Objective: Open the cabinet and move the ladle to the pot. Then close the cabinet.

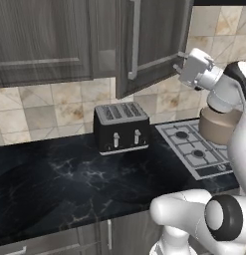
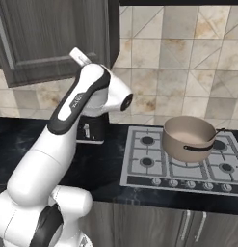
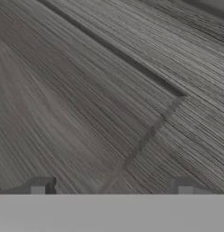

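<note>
I see the black marble counter (image 1: 60,184) carrying a black toaster (image 1: 120,127) beside the gas hob (image 2: 178,166); the pot (image 2: 189,137) sits on that.

Arm raised high, end effector (image 3: 111,188) jaws spread wide, holding nothing.

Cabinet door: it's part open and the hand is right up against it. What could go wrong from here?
1. The cabinet door stands only partly swung out; the open gripper faces its panel up close, holding nothing, so a push could shut it again.
2. The handle sits on the door's far side from the hand, so regrasping means an awkward swing round.
3. The pot sits just below the arm; a wide elbow swing could knock it.
</note>
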